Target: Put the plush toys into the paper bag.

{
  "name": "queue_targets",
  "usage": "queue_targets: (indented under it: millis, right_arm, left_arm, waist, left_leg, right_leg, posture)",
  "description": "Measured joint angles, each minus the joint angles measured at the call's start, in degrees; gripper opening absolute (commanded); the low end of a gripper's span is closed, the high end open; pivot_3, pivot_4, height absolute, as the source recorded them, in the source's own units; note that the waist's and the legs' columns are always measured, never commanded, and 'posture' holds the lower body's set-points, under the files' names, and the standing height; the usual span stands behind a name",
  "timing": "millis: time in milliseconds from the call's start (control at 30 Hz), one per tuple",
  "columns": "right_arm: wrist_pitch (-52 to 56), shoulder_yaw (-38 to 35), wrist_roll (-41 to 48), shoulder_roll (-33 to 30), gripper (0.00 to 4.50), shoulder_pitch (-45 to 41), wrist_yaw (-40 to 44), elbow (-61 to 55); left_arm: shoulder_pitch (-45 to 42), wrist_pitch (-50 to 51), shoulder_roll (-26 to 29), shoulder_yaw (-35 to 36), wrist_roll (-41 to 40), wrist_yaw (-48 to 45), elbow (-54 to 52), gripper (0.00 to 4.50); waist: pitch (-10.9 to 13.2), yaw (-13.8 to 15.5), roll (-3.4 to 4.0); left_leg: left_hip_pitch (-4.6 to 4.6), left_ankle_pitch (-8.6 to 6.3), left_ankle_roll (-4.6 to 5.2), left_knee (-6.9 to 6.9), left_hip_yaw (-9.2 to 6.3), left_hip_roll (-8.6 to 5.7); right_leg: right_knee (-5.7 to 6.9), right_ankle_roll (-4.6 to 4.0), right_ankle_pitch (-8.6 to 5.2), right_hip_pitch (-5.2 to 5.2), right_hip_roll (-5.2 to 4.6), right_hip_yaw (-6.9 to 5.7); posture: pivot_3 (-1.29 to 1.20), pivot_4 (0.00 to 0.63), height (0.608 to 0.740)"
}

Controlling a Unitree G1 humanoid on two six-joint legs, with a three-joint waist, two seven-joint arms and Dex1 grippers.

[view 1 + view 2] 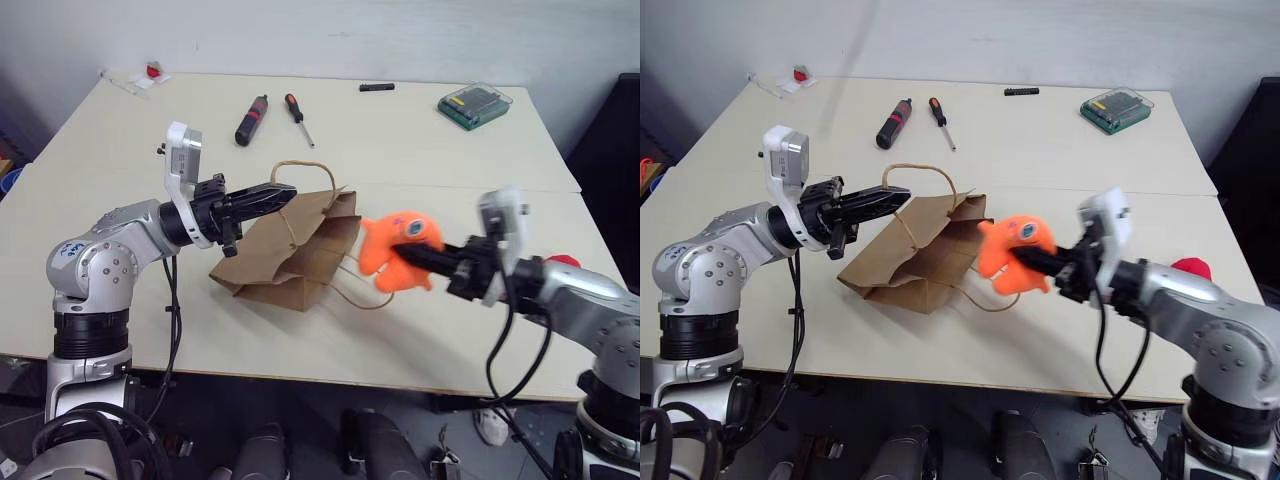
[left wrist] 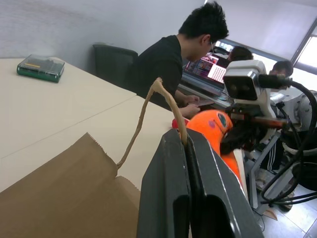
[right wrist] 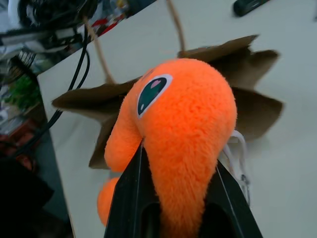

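The worktop (image 1: 420, 150) is pale beige, made of two sections joined along a visible seam. It stands against a plain light wall (image 1: 400, 30). A dark chair (image 2: 111, 62) sits at the worktop's right end. Beyond it, a person (image 2: 168, 64) in a black top sits at a laptop (image 2: 205, 69) (screen lit). Window light (image 2: 309, 49) enters behind.

The paper bag (image 1: 290, 255) lies on its side near the middle of the table (image 1: 420, 160), mouth to the right. The left gripper (image 1: 283, 193) sits at its upper handle (image 1: 300, 170). Just right of the mouth, off the table, the right gripper (image 1: 400, 255) holds the orange plush toy (image 1: 398, 250). Far beyond lie two screwdrivers (image 1: 275, 115); a bit case (image 1: 474, 104) lies far right.
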Motion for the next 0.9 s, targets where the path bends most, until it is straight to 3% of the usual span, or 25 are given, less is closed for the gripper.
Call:
queue_targets:
  millis: [133,267,567,700,900]
  right_arm:
    - [-6.35,14.34,-11.76,0.16,0.16,-7.34,0.57,7.82]
    - [-11.30,24.14,-19.78,0.59,0.16,-15.03,4.53,14.33]
    - [-19.50,30.85,-29.17,2.22,0.16,-19.63,12.64,23.32]
    - [-30.64,36.90,-36.79,2.55,0.16,-22.82,18.89,24.69]
    - [-35.50,38.68,-40.63,10.30,0.16,-25.75,22.50,32.31]
  left_arm:
    - [-1.67,-0.21,-1.03,-0.94,0.10,-0.30,1.58,0.00]
    - [-2.67,-0.13,-0.87,-1.98,0.32,-1.78,2.26,0.00]
    - [-4.52,-0.20,-0.95,-2.03,1.45,-2.61,4.34,0.00]
    - [-4.82,-0.22,-1.10,-2.36,1.91,-2.95,4.38,0.00]
    - [-5.67,-0.45,-1.87,-2.69,2.31,-3.44,5.67,0.00]
  waist:
    - [0.00,0.04,0.00]
    - [0.00,0.00,0.00]
    - [0.01,0.01,-0.02]
    - [0.01,-0.52,-0.02]
    - [0.00,-1.34,-0.03]
  left_leg:
    - [-0.06,0.01,0.01,0.03,0.01,-0.03]
    - [-0.19,0.01,0.00,0.05,0.01,-0.02]
    - [-0.23,0.01,0.01,0.07,-0.01,-0.01]
    - [-0.22,0.01,0.00,0.07,0.00,0.00]
    - [-0.21,0.03,-0.04,0.08,-0.01,0.01]
  right_leg:
    - [0.02,0.00,0.00,-0.07,-0.02,-0.01]
    - [0.03,0.00,0.00,-0.20,-0.02,-0.04]
    - [0.04,0.00,0.00,-0.22,-0.04,-0.07]
    - [0.06,0.00,0.00,-0.22,-0.02,-0.07]
    - [0.12,0.00,0.00,-0.23,-0.04,-0.08]
  posture:
    - [0.00,0.150,0.740]
    - [0.00,0.150,0.740]
    - [0.00,0.150,0.740]
    - [0.00,0.150,0.740]
    - [0.00,0.150,0.740]
